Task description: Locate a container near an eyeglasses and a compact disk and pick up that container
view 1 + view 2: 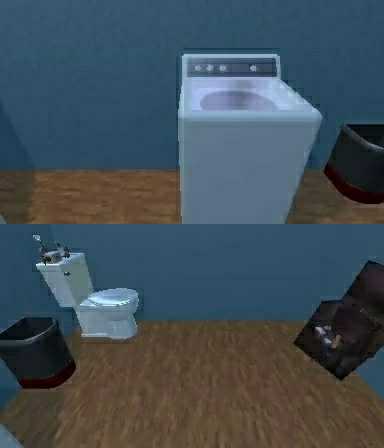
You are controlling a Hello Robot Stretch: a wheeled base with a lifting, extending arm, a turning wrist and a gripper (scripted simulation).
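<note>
A white washing machine (245, 130) stands at twelve o'clock, a dark bin (362, 160) between one and two. The pincer's grasp cannot be told.

We make out a few small things (60, 253) on top of the white toilet tank (62, 282), at the upper left of the arm side view: one thin and upright, the others low and brownish. They are too small for us to name.
</note>
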